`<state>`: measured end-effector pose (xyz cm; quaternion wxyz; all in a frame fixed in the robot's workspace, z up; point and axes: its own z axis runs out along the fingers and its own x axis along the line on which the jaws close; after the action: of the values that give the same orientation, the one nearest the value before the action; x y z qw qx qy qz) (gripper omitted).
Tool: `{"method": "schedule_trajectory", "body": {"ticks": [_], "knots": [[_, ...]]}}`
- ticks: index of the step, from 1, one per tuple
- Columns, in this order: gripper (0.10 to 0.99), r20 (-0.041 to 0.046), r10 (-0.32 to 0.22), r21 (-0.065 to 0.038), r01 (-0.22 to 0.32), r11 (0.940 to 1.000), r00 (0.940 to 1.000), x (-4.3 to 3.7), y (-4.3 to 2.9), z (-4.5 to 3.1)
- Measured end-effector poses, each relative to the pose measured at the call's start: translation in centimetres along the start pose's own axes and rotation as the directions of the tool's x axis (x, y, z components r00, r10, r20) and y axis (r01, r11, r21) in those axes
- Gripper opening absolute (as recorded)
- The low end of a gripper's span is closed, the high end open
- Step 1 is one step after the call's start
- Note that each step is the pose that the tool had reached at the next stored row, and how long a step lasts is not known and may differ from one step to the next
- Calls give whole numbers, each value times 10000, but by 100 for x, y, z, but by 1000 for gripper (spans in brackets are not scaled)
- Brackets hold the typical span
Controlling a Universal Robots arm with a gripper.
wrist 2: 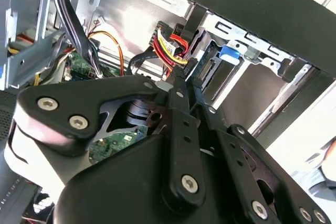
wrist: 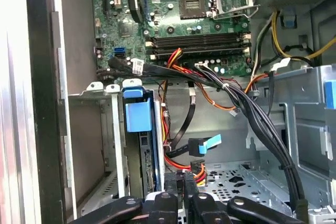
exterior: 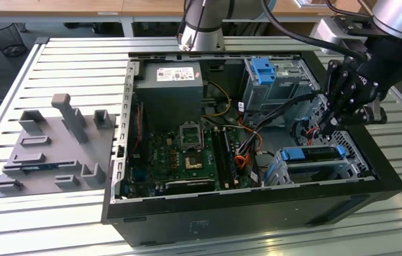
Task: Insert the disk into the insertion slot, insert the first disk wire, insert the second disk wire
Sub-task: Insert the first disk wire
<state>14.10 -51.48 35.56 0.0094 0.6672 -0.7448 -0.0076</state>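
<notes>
The disk [exterior: 313, 153], in its blue carrier, sits inside the insertion slot [exterior: 297, 173], a low perforated metal cage at the case's corner on the exterior view's right. In the first wrist view the disk's blue tab [wrist: 139, 114] stands in the cage [wrist: 113, 145]. My gripper [exterior: 323, 129] reaches down into the case just behind the cage. Its fingertips [wrist 2: 182, 77] are part open around the black plug of a red, yellow and black disk wire [wrist 2: 169, 45], close to the disk's rear edge. A second black plug with a blue tag [wrist: 202, 145] hangs loose beside that wire [wrist: 195, 170].
A taller grey bay with a blue latch [exterior: 265, 69] stands behind the gripper. A thick black cable bundle [wrist: 252, 108] crosses above the case floor. The motherboard [exterior: 186, 149] and power supply [exterior: 168, 90] lie towards the exterior view's left. A grey fixture [exterior: 51, 144] sits outside the case.
</notes>
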Motion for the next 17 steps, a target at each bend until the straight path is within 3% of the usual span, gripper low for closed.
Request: {"method": "schedule_trajectory", "body": {"ticks": [6, 7, 10, 17], "knots": [[212, -168, 408, 22, -408, 9992, 9990, -16, -15, 21], [275, -194, 442, 26, -441, 9990, 9988, -22, -16, 28], [275, -249, 595, 35, -594, 9982, 9979, -36, -22, 49], [255, -469, 954, 77, -951, 9954, 9943, -68, -26, 94]]}}
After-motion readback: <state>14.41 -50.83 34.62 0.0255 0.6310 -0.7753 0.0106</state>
